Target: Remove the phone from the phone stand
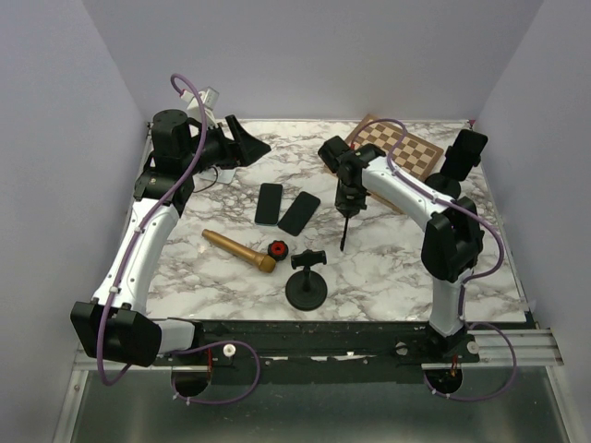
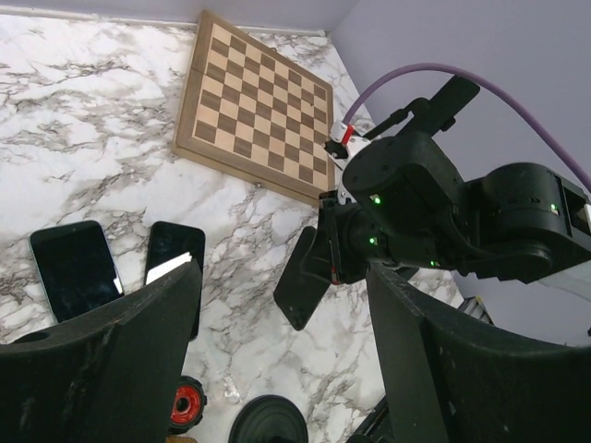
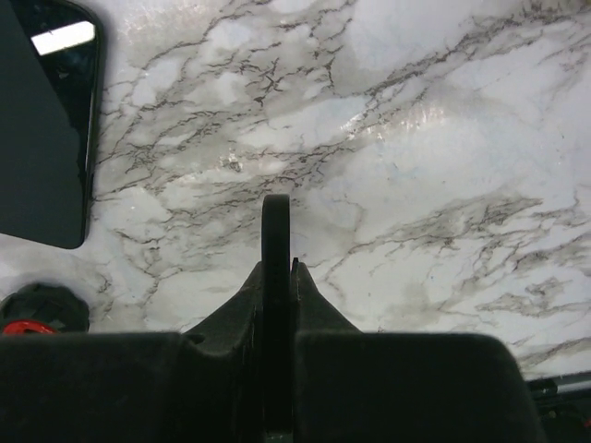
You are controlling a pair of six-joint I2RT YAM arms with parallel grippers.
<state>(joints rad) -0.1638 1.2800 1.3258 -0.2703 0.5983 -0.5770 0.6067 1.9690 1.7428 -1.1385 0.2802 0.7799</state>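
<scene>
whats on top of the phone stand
Nothing: the front phone stand has an empty cradle. The phone hangs edge-down in the right gripper, apart from it. The table under the stand's base is covered.

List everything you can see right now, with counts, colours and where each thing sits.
flat phones: 2, black, lying side by side mid-table
held phone: 1, black, hanging edge-on above the table, right of the flat pair
phone stands: 2, black, one near the front edge at centre, cradle empty, the other at the far right with a black phone on it
microphone: 1, gold, lying left of the stand
knob: 1, red and black, by the microphone's right end
chessboard: 1, brown and cream, far right corner
table: 1, white marble pattern
left gripper: 1, black, open and empty, far left
right gripper: 1, black, shut on the held phone
</scene>
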